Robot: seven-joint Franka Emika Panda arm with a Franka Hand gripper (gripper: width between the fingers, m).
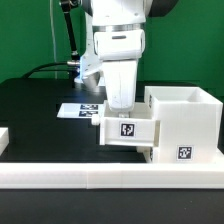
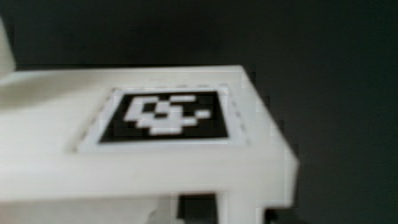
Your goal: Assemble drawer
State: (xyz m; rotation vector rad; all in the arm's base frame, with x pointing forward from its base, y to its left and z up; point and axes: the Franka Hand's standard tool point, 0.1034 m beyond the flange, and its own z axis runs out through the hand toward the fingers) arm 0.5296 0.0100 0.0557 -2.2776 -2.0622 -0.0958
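1. pincer [image 1: 122, 108] down on small tray [image 1: 126, 131]; whether it is spread or pinching cannot be told.
2. tray touches hollow casing [image 1: 185, 122] on black counter [image 1: 35, 100].
3. marker board [image 1: 80, 110] behind; white bar [image 1: 110, 178] edges front.

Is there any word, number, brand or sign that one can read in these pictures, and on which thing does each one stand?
No words, numbers or brands can be read.
Small tray: black-and-white square tag, a pattern only, no letters.
Large box: a similar tag low on its front, pattern only.
Marker board: several tags, too small to read.
Wrist view: one tag on a white part, blurred, pattern only.
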